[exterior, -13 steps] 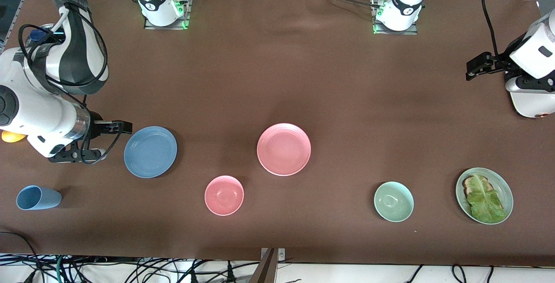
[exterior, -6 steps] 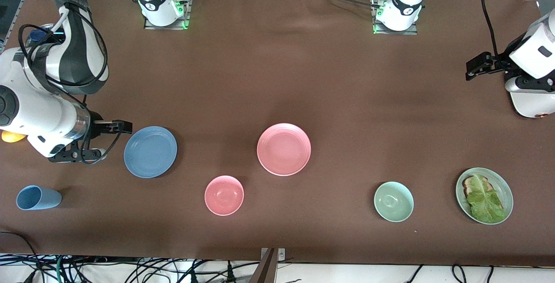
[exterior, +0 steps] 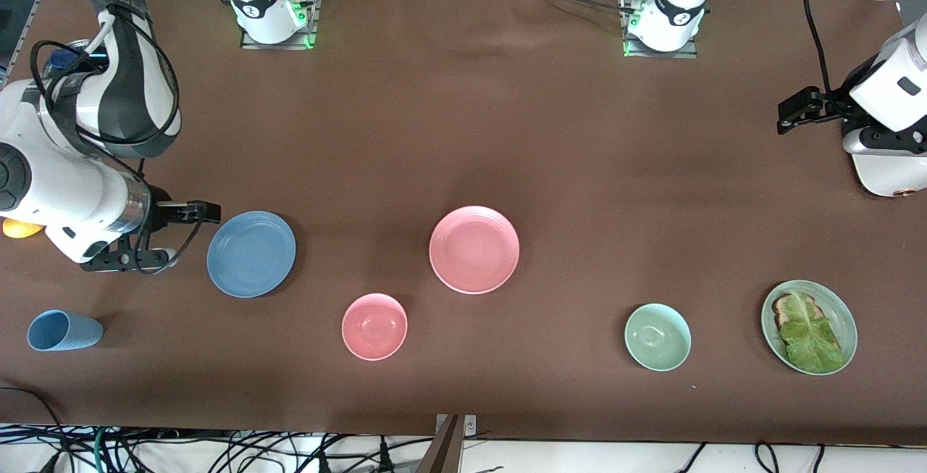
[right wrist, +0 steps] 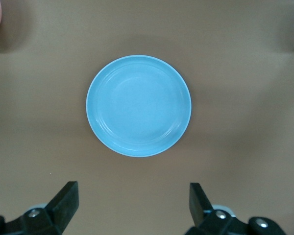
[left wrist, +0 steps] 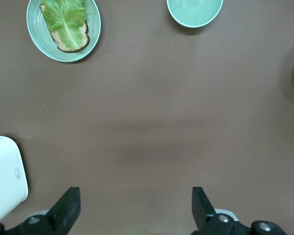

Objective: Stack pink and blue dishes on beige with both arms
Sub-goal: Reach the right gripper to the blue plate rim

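right gripper [right wrist: 132,208]: jaws spread wide, empty, hovering beside the blue plate [exterior: 251,253] at the right arm's end of the table
left gripper [left wrist: 135,210]: wide open, empty, waiting over bare cloth at the left arm's end
pink plate [exterior: 474,249]: flat near mid-table
beige plate: not seen in any view
step in hand: likely pinching the blue rim; best approached low, edge centred between fingers, lifted level

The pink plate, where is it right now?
In the front view the pink plate lies mid-table, beside the blue plate and just farther from the camera than the small pink bowl.
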Controlling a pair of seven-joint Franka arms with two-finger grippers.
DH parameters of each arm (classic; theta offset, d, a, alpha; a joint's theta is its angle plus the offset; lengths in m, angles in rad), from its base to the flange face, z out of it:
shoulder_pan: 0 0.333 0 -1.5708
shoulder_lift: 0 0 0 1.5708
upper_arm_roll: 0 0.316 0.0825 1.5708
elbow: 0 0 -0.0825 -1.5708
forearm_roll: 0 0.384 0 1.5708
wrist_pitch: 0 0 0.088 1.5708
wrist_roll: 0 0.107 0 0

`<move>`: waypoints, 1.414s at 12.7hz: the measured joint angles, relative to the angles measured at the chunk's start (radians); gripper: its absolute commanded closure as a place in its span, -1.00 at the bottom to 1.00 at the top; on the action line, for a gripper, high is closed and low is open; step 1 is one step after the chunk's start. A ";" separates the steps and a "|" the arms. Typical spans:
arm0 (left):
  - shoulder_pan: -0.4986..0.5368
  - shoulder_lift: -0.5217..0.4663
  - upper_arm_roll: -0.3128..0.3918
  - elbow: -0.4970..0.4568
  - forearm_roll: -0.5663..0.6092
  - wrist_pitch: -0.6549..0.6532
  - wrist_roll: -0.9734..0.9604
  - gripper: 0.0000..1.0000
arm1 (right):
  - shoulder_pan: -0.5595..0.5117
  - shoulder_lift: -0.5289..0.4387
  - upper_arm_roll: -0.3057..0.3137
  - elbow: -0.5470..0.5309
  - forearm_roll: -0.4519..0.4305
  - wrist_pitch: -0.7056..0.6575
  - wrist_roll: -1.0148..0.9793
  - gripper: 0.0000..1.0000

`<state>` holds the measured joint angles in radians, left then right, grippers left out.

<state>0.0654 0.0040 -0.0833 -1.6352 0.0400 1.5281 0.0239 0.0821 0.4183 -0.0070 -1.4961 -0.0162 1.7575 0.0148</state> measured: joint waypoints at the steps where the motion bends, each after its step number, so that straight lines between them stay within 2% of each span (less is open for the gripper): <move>1: 0.000 0.000 0.000 0.000 0.000 0.000 0.000 -1.00 | -0.004 0.001 -0.002 0.000 0.000 0.000 0.000 -1.00; 6: -0.001 0.000 -0.002 -0.001 0.000 0.000 0.000 -1.00 | -0.023 0.015 -0.007 -0.005 -0.001 0.016 0.000 -1.00; 11: -0.002 0.000 -0.003 -0.003 0.000 0.000 0.000 -1.00 | -0.054 0.156 -0.008 -0.023 -0.007 0.179 -0.001 -1.00; 18: -0.003 0.000 -0.009 -0.004 0.000 0.000 -0.001 -1.00 | -0.084 0.203 -0.010 -0.140 -0.007 0.381 -0.001 -1.00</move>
<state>0.0627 0.0043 -0.0921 -1.6390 0.0399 1.5277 0.0228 -0.0021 0.6215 -0.0170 -1.6364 -0.0230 2.1390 0.0137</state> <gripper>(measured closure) 0.000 0.000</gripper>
